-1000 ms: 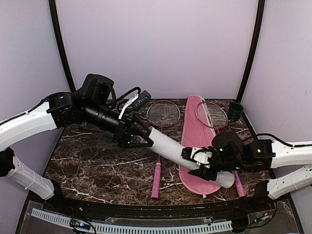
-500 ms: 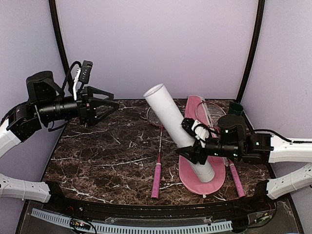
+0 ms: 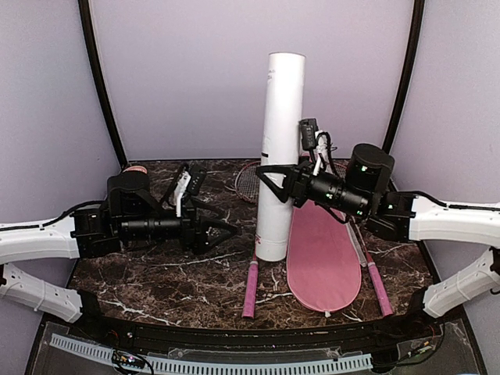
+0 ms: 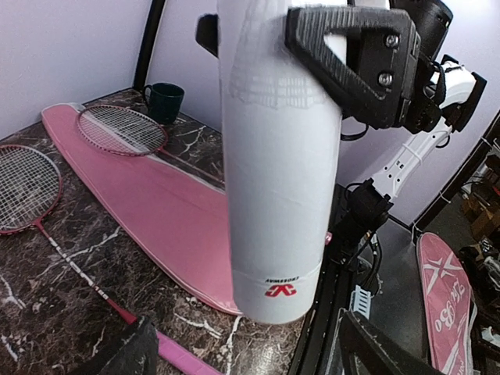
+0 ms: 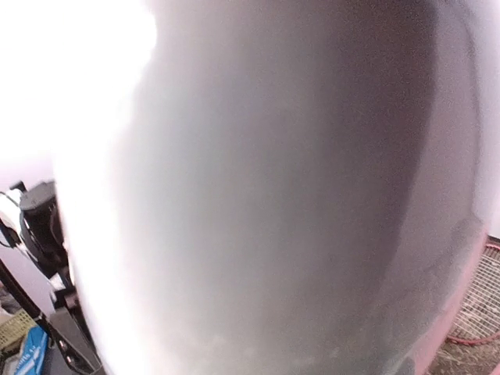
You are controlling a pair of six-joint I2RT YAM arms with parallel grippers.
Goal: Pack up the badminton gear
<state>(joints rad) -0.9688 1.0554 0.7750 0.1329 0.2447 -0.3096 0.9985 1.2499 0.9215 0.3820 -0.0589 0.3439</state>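
Held upright in the air above the dark marble worktop [image 3: 141, 273], just beside the long pink racket-shaped bag [image 3: 324, 258], the long white cardboard tube [image 3: 277, 156] is clamped mid-height by the right claw [image 3: 269, 183]. The left claw [image 3: 226, 230] gapes wide near the tube's base, not touching it.

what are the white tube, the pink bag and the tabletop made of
The white tube is likely cardboard: matte, with a seam band and a red printed logo near its base. The pink bag looks like soft matte fabric, lying flat with slight creases. The tabletop has a dark brown marble look with white veins, slightly glossy; it could be stone or printed laminate.
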